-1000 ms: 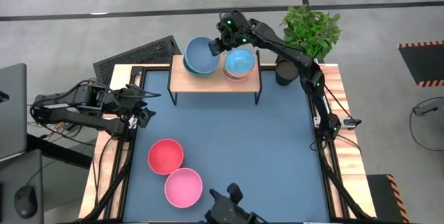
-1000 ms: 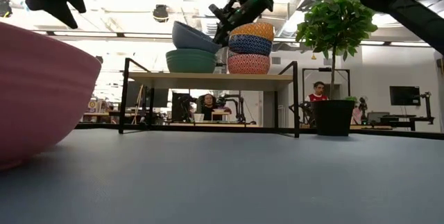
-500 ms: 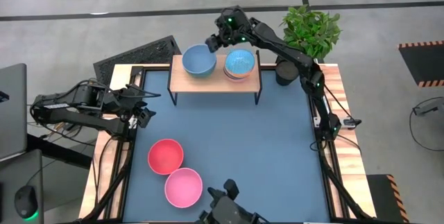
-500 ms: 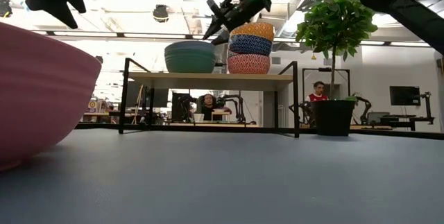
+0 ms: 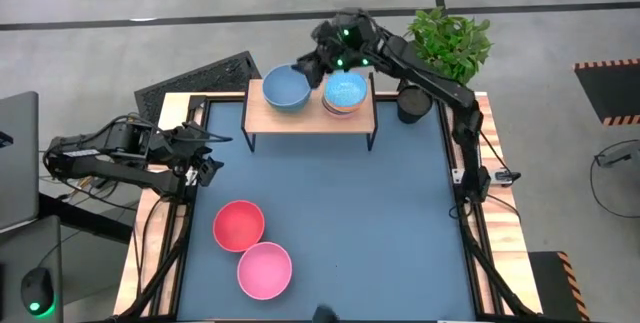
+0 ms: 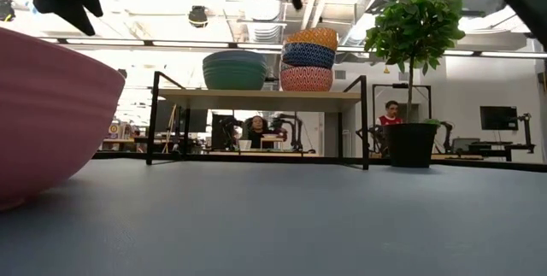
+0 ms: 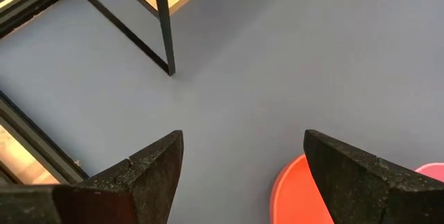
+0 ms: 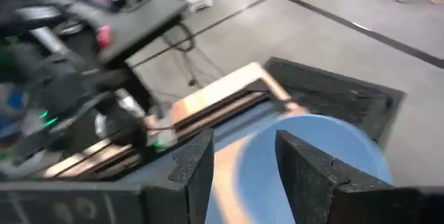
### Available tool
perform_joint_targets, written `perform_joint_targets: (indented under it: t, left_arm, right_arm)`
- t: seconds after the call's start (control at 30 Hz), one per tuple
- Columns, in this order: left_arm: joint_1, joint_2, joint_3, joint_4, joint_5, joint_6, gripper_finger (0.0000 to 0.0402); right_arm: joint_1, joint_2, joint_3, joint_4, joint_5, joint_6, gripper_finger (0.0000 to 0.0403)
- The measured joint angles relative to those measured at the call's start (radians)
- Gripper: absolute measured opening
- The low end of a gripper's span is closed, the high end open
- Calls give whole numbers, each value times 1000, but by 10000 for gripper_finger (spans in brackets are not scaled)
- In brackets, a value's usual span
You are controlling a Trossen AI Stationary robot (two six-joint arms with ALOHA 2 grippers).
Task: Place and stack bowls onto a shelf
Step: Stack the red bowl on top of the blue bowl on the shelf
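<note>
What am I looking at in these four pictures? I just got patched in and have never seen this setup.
It is a robot with two dark arms at a blue-topped table, each ending in a two-finger gripper. One picture looks straight down, one looks level across the tabletop, and two come from cameras on the wrists.

At the far edge stands a small wooden shelf. On it sit a grey-blue bowl nested in a green bowl, and beside them a stack of smaller patterned bowls. A red bowl and a pink bowl lie on the table, not yet shelved.

The right gripper is above the shelf, open and empty. The left gripper waits at the table's left edge, also open and holding nothing.
</note>
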Motion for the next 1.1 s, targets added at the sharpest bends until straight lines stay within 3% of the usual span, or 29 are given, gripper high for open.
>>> perform_joint_targets:
  t: [0.3, 0.53, 0.83, 1.1]
  left_arm:
    - [-2, 43, -58, -100, 203, -1, 283]
    - [-65, 54, -237, 37, 377, -51, 283]
    - [-235, 67, -384, 177, 312, -302, 283]
    - [-369, 178, -438, 226, 251, -432, 280]
  right_arm:
    - [258, -15, -1, -159, 229, -84, 173]
    - [334, 20, -2, -194, 279, -72, 173]
    - [334, 17, -1, -237, 279, -35, 173]
    - [325, 17, -1, -282, 279, -39, 173]
